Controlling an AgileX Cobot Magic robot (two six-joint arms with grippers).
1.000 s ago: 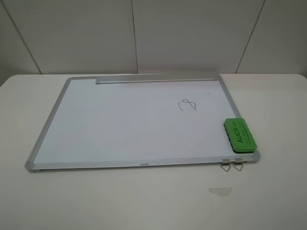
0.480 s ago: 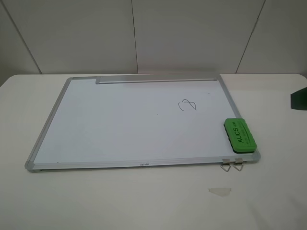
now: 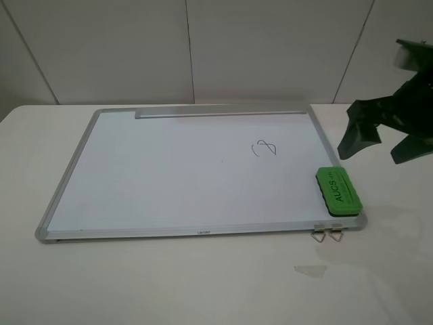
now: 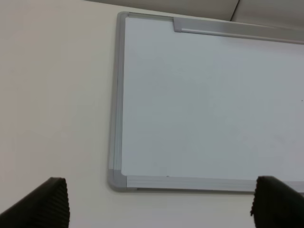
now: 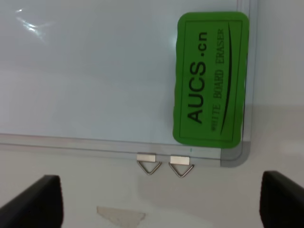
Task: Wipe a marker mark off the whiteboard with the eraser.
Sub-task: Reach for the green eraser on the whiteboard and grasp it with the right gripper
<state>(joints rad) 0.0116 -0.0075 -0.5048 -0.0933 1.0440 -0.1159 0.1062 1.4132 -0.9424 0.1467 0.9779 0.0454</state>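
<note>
The whiteboard (image 3: 169, 176) lies flat on the table, its grey tray strip (image 3: 220, 114) along the far edge. The marker mark (image 3: 264, 148), a small looped scribble, sits right of the board's middle. The green eraser (image 3: 338, 191) rests on the board's near right corner. My right gripper (image 3: 380, 143) hovers open above the table, just right of the board and beyond the eraser. In the right wrist view the eraser (image 5: 211, 78) lies ahead of the open gripper (image 5: 159, 204). In the left wrist view the open left gripper (image 4: 161, 209) is off the whiteboard's (image 4: 213, 104) near left corner; the mark is out of frame.
Two metal hanger clips (image 3: 327, 233) stick out from the board's near edge below the eraser. A clear scrap of tape (image 3: 310, 270) lies on the white table (image 3: 203, 284) in front. A tiny dark dot (image 3: 222, 161) marks the board left of the scribble.
My right gripper has come in from the right edge of the exterior view and now hangs beside the board's right side. Board, mark and eraser have not moved.
</note>
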